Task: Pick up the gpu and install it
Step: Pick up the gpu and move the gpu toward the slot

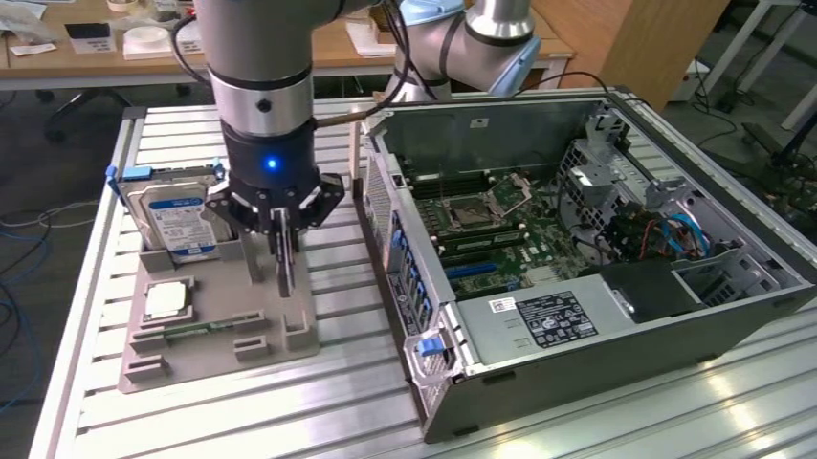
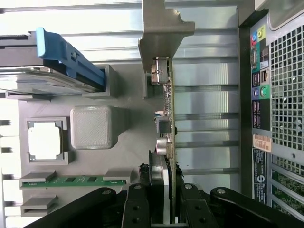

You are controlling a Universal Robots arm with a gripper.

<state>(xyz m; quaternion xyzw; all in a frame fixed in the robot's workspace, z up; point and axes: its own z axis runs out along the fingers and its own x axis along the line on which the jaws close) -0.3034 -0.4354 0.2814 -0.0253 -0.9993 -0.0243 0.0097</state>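
Note:
The gpu (image 1: 283,270) is a thin dark card standing on edge over the grey parts tray (image 1: 236,287). My gripper (image 1: 282,232) comes down from above and is shut on the card's upper edge. In the wrist view the gpu (image 2: 167,107) runs edge-on away from the camera, with its silvery bracket (image 2: 161,38) at the far end. The black fingers (image 2: 137,202) press on both sides of it. Whether the card's lower edge still touches the tray cannot be told.
On the tray stand a silver hard drive (image 1: 172,215) with a blue-white label, a square silver chip (image 1: 166,301) and a green memory stick (image 1: 191,330). The open computer case (image 1: 422,287) lies at the exterior view's right, its motherboard (image 1: 498,229) exposed.

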